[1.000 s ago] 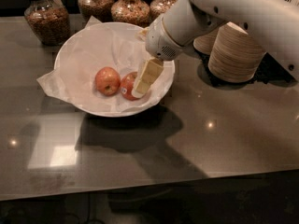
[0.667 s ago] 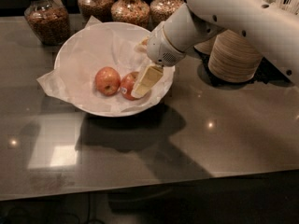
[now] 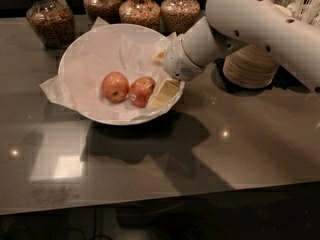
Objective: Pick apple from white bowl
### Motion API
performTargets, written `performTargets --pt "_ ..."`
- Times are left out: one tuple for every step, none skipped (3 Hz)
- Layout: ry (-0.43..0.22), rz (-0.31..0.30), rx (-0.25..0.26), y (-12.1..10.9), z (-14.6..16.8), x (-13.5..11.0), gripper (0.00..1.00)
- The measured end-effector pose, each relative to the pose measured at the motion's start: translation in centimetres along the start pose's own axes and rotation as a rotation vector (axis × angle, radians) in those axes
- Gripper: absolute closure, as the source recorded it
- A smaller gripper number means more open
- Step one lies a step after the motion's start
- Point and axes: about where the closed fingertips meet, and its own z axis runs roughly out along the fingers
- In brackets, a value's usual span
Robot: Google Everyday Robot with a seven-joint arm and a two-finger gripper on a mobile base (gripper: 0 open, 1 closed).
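Gripper [image 3: 162, 94] sits low inside white bowl [image 3: 80, 59], by right rim. Stickered apple [image 3: 142, 90] lies on tissue paper [image 3: 55, 89], just beside gripper on its view-left side. Second apple [image 3: 115, 86] sits beyond it, further left, close alongside. Gripper stands wide open and has hold of nothing. Judgement: coming move depends on stickered apple being nearer one.

Jars [image 3: 50, 24] and stacked paper bowls [image 3: 250, 69] stand on table [image 3: 150, 174].
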Motion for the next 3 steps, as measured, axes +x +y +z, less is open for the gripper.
performTargets --pt "-0.013 -0.007 -0.019 -0.1 0.6 -0.2 0.20" --pt "-0.032 -0.016 -0.064 0.0 2.6 0.0 0.20" --pt "-0.038 -0.013 -0.076 -0.2 3.4 0.1 0.21"
